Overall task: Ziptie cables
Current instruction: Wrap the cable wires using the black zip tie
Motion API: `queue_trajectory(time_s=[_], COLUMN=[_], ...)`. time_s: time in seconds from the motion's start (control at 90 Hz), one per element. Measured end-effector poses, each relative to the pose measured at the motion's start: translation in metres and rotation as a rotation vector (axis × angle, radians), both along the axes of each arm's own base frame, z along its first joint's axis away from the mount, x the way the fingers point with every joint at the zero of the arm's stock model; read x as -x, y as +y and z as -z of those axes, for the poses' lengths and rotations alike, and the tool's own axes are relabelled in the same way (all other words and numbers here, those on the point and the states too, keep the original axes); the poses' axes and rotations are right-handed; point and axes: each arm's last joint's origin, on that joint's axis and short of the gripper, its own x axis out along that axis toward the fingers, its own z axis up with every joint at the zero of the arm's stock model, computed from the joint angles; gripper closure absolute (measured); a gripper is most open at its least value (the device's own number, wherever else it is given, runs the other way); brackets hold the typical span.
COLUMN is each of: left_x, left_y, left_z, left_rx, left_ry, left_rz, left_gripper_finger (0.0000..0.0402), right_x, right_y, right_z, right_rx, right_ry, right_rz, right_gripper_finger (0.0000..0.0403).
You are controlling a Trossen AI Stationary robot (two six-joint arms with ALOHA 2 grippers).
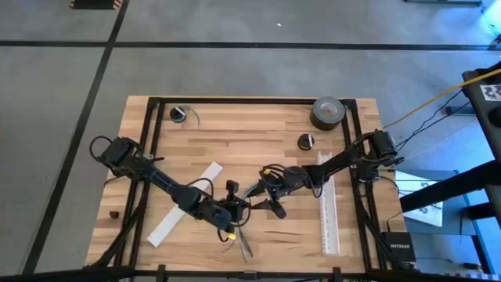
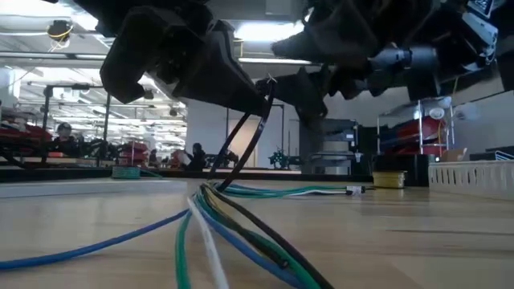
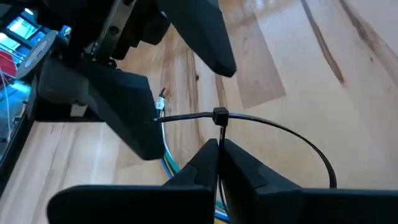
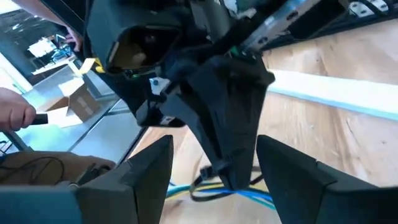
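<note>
From above, the thin black plastic ziptie (image 1: 252, 193) is almost covered by the two dark arms, and its loop cannot be made out there. The loose bundle of thin blue, green and white cables (image 2: 217, 229) is cut off at the near edge in the low view, so its ends are not seen.

The surface is a light wooden butcher-block table (image 1: 235, 141) on a grey floor. A roll of dark grey tape (image 1: 329, 112) lies near the far right corner, and one long flat white slotted strip lies on the right side. Behind the table an open hall with ceiling lights is seen, and a person's hand (image 4: 13, 112) is seen beside a cardboard box (image 4: 81, 99).

In the left wrist view the ziptie is bent into a loop closed through its small square head (image 3: 219, 114). The left gripper (image 3: 217, 152) is closed on the ziptie just below that head. The right gripper (image 4: 214, 155) has its fingers spread apart, near the left gripper.

The cables lie flat on the table under both grippers, with the long axis running from the near edge toward the tape roll.
</note>
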Motion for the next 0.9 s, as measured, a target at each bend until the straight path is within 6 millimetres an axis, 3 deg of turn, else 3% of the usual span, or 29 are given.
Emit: queue_trajectory(time_s=[0.9], left_x=[0.0], left_y=[0.0], left_z=[0.0], left_rx=[0.0], left_ry=[-0.001], left_rz=[0.0], left_gripper_finger=[0.0402], right_x=[0.0012], right_y=[0.0001], right_z=[0.0047], right_rx=[0.031], right_ry=[0.04], right_rz=[-0.013], right_gripper_finger=[0.0185])
